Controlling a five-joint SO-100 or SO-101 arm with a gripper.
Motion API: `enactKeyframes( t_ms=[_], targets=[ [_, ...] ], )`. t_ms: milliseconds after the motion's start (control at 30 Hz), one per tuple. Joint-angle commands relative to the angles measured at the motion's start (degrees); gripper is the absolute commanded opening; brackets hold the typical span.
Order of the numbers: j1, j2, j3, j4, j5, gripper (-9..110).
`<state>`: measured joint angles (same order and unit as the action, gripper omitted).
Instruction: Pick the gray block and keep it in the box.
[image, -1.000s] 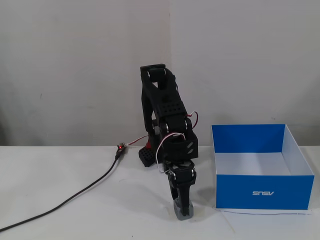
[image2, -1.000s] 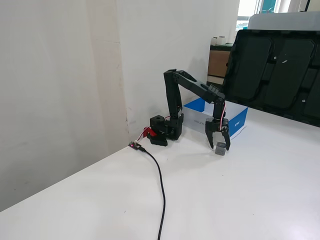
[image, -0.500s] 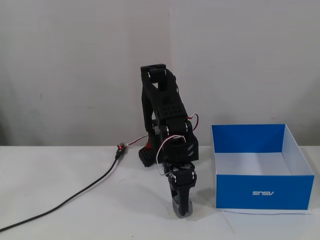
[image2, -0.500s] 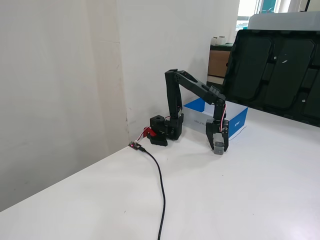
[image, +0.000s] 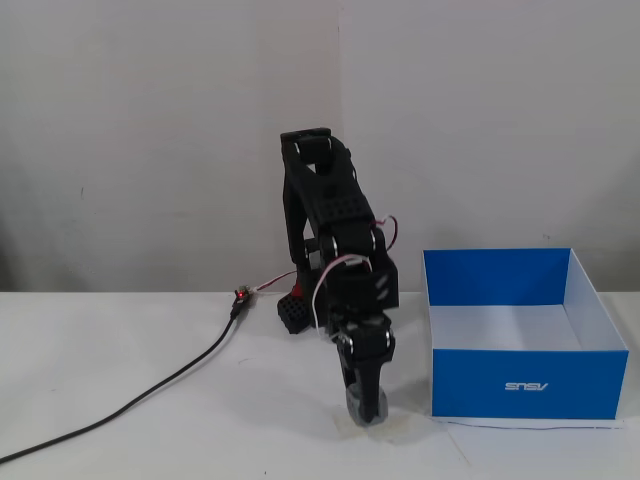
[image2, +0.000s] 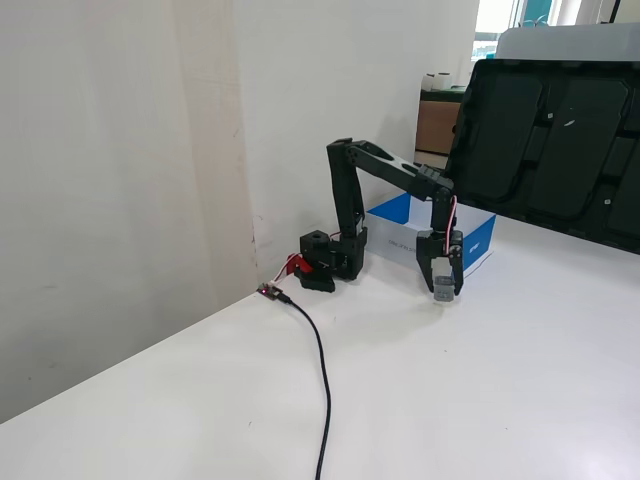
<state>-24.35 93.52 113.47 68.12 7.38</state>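
The gray block (image: 364, 409) sits at table level between my gripper's fingertips, left of the box in a fixed view. In the other fixed view the gray block (image2: 444, 293) shows pinched at the tips, just above or on the table. My gripper (image: 367, 404) points straight down and is shut on the block; it also shows in the other fixed view (image2: 444, 290). The blue box (image: 520, 385), white inside, stands open and looks empty to the right of the gripper. In the other fixed view the box (image2: 479, 243) is right behind the gripper.
A black cable (image: 150, 390) runs from the arm's base (image: 295, 310) across the white table to the lower left; it also shows in the other fixed view (image2: 321, 370). A large black panel (image2: 550, 130) leans behind the box. White walls stand close behind the arm.
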Motion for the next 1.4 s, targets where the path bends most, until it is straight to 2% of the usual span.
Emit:
enactKeyframes(
  t_ms=[0, 233, 433, 933, 1367],
  targets=[
    [-0.1, 7.9, -8.9, 4.3, -0.9, 7],
    [-2.4, 10.2, -21.9, 12.5, -0.9, 7],
    [-9.5, 11.3, -28.5, 15.9, -0.9, 7],
    [-35.7, 17.2, -26.4, 13.9, 0.4, 7],
    [-42.5, 17.5, -19.1, 6.2, 1.0, 8]
  ],
)
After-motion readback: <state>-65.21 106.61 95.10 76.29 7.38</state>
